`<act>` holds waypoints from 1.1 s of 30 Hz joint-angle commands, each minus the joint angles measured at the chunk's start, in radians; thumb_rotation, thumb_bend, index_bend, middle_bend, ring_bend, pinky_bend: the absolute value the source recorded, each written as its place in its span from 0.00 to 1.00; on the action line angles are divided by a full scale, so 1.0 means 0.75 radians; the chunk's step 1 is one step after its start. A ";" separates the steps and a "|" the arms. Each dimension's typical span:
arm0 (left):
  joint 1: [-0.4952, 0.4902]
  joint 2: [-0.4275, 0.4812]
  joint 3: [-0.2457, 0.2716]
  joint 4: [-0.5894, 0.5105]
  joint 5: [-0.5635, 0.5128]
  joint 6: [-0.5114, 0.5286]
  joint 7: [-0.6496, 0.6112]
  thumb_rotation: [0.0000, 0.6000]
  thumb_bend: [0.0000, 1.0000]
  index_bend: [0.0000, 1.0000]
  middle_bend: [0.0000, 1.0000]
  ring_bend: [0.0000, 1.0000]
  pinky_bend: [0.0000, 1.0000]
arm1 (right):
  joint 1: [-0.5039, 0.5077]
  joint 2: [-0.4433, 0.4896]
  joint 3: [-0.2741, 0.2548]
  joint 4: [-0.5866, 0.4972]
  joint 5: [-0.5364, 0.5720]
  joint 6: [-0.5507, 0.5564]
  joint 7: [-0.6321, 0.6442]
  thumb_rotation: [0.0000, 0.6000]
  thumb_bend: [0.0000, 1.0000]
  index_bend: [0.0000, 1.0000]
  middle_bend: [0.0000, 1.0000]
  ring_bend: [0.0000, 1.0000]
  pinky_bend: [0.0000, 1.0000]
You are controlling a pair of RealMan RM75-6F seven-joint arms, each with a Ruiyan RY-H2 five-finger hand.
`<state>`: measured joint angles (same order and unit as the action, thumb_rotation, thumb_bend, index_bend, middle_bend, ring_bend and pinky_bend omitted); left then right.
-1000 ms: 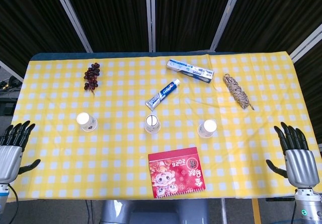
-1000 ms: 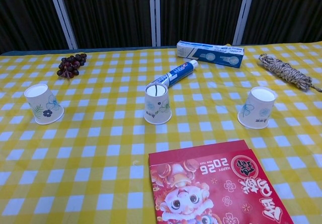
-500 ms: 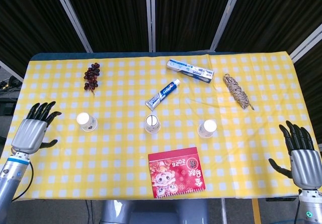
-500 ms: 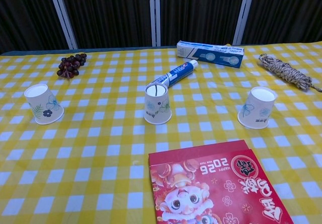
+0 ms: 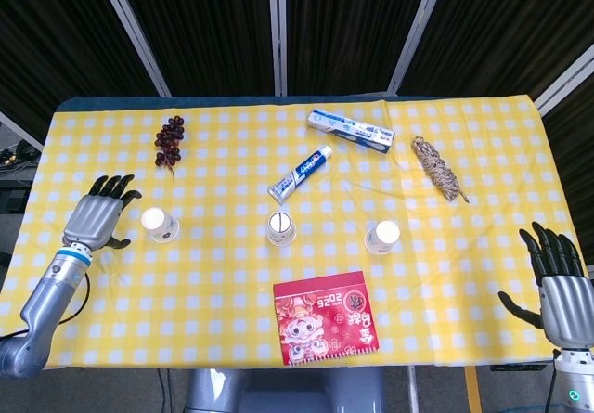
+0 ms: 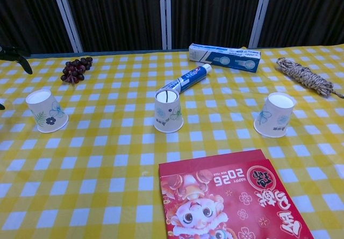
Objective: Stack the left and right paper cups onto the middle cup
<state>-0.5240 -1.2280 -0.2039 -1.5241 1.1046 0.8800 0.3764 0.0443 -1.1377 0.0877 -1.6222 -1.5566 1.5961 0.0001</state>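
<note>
Three white paper cups stand upside down in a row on the yellow checked cloth: the left cup (image 5: 160, 225) (image 6: 46, 110), the middle cup (image 5: 281, 227) (image 6: 167, 110) and the right cup (image 5: 381, 237) (image 6: 275, 115). My left hand (image 5: 100, 213) hovers just left of the left cup with its fingers spread, holding nothing; only its fingertips (image 6: 16, 56) show at the chest view's left edge. My right hand (image 5: 559, 279) stays open at the table's near right corner, far from the right cup.
A red calendar lies in front of the middle cup. Behind the cups are a toothpaste tube (image 5: 301, 174), a toothpaste box (image 5: 351, 129), dark grapes (image 5: 169, 141) and a rope coil (image 5: 438, 167).
My left hand has swung forward from the near left corner and rightward to beside the left cup. My right hand has barely moved. The cups have not moved.
</note>
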 commanded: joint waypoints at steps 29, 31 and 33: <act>-0.173 -0.171 0.066 0.133 -0.218 -0.059 0.112 1.00 0.27 0.42 0.00 0.00 0.01 | 0.002 0.013 0.008 0.010 0.023 -0.016 0.058 1.00 0.06 0.00 0.00 0.00 0.00; -0.173 -0.178 0.072 0.133 -0.214 -0.048 0.110 1.00 0.30 0.43 0.00 0.00 0.01 | 0.000 0.015 0.010 0.010 0.025 -0.014 0.060 1.00 0.06 0.00 0.00 0.00 0.00; -0.172 -0.177 0.071 0.118 -0.211 -0.034 0.099 1.00 0.31 0.43 0.00 0.00 0.01 | 0.000 0.016 0.011 0.010 0.023 -0.011 0.062 1.00 0.06 0.00 0.00 0.00 0.00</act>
<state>-0.6534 -1.3609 -0.1505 -1.4298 0.9444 0.8492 0.4550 0.0443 -1.1261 0.0956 -1.6147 -1.5394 1.5878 0.0463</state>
